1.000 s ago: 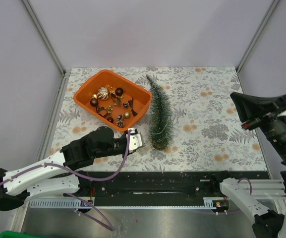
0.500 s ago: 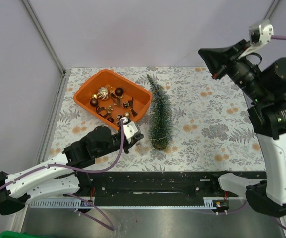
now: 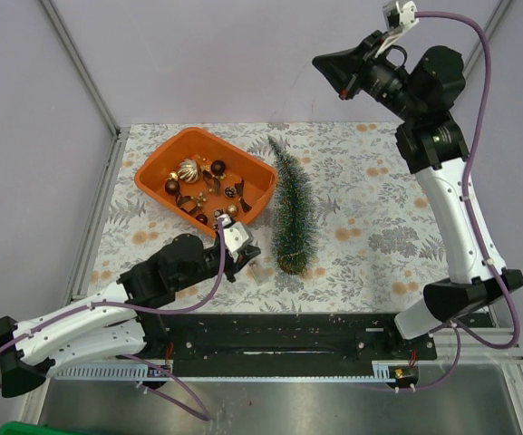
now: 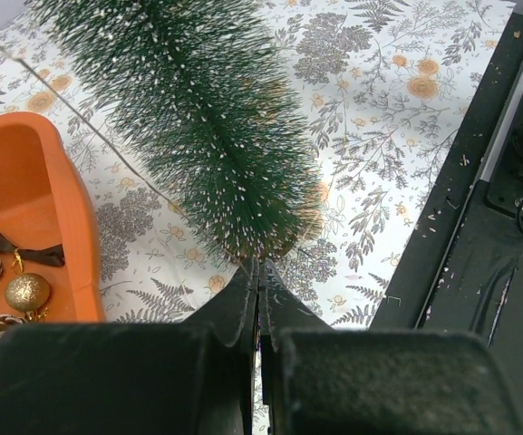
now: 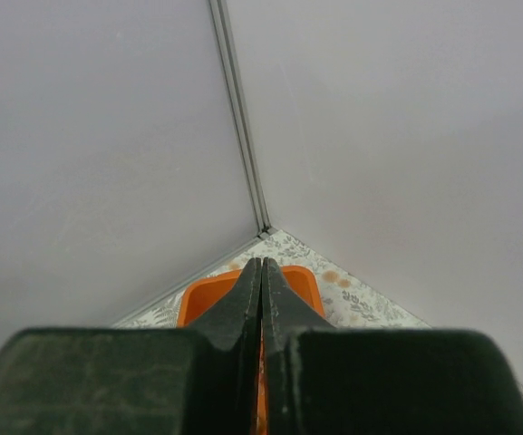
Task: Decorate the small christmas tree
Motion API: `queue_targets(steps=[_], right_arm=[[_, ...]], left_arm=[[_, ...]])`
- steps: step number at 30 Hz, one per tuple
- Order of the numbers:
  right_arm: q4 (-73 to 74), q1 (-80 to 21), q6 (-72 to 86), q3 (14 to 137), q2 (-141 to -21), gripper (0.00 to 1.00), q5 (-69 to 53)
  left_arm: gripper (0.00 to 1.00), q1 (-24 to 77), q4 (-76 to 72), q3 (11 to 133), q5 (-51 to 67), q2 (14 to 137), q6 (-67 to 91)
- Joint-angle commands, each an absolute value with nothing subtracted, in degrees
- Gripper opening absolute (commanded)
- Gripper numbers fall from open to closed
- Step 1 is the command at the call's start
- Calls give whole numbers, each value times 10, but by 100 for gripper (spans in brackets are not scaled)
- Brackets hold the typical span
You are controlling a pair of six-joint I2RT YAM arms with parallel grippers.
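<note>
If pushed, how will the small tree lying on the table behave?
The small christmas tree lies on its side, a slim cone, so it would probably roll in an arc. Its bristly needles likely squash under a pinch.

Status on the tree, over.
Left tool shut on thin string, tips near base of slim frosted dark green bristle Christmas tree. Right tool shut on thin string, raised high. Tree lying on its side beside orange plastic tray of ornaments. Nothing blocking left tool.
</note>
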State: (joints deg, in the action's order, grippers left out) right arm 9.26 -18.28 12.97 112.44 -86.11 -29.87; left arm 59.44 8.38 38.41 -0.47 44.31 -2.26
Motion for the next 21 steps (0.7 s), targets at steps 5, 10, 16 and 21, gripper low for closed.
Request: queue_targets(steps=[5, 10, 16, 21], right_arm=[[6, -186, 188, 1220, -953, 0, -363], [5, -188, 200, 1270, -1019, 0, -376], [22, -190, 197, 1329, -1086, 0, -376], [30, -190, 202, 1379, -1137, 0, -374]], left_arm=[[0, 576, 40, 366, -20, 422, -3], [0, 570, 36, 349, -41, 417, 25], [0, 565, 33, 344, -112, 424, 58], [2, 564, 31, 349, -127, 434, 64]])
